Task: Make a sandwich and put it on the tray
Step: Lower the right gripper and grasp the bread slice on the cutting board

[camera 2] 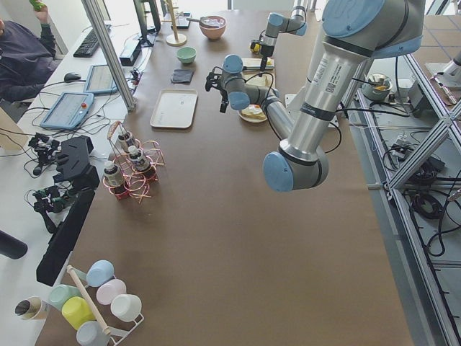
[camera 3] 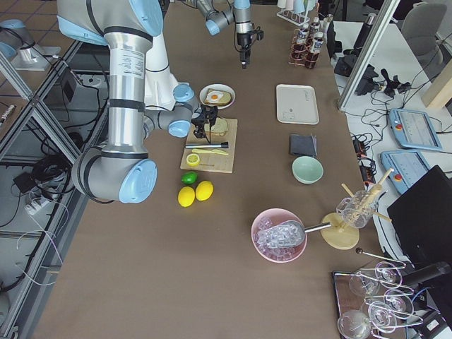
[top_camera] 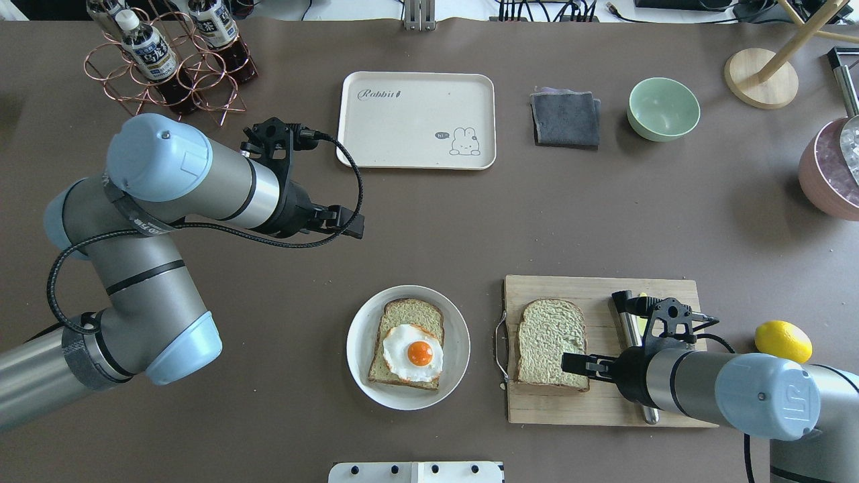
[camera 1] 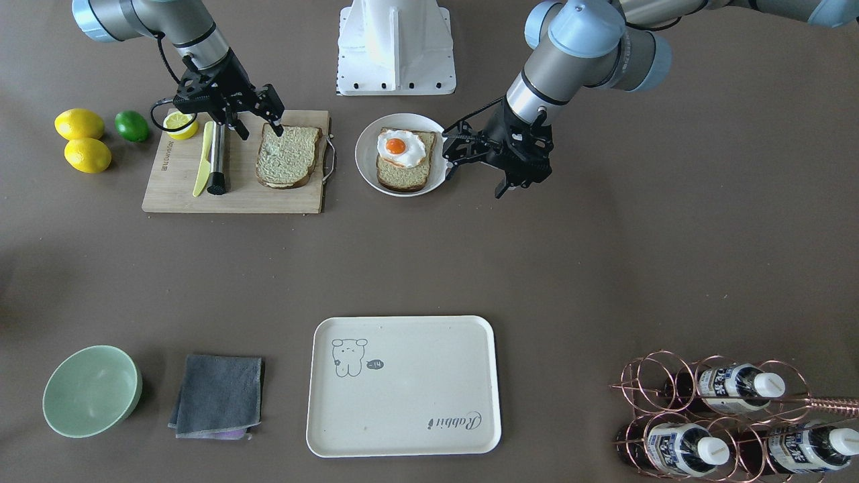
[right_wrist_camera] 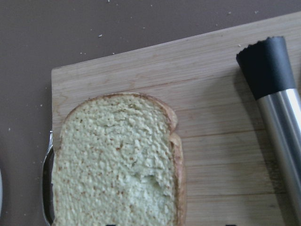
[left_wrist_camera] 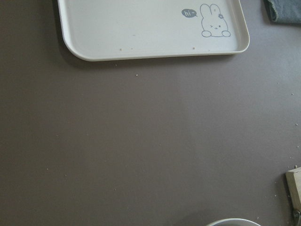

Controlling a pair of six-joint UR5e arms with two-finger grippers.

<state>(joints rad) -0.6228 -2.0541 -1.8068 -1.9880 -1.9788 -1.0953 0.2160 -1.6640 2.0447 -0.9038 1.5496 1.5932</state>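
Note:
One bread slice (camera 1: 288, 157) lies flat on the bamboo cutting board (camera 1: 174, 191); it also shows in the overhead view (top_camera: 550, 342) and the right wrist view (right_wrist_camera: 117, 165). My right gripper (camera 1: 257, 131) hovers open over its near edge (top_camera: 576, 365). The second bread slice (top_camera: 413, 315) lies in the white round dish (top_camera: 359, 349) with the fried egg (top_camera: 413, 352) on top. My left gripper (camera 1: 476, 178) is open and empty beside the dish, above the table (top_camera: 345, 225). The cream tray (camera 1: 402, 402) lies empty at the far side (top_camera: 402, 127), its edge in the left wrist view (left_wrist_camera: 141, 28).
A yellow knife (camera 1: 203, 161), a steel-handled tool (camera 1: 217, 157) and a lemon half (camera 1: 180, 123) are on the board. Lemons (camera 1: 80, 124) and a lime (camera 1: 131, 125) lie beside it. A green bowl (camera 1: 90, 390), grey cloth (camera 1: 218, 396) and bottle rack (camera 1: 725, 416) flank the tray.

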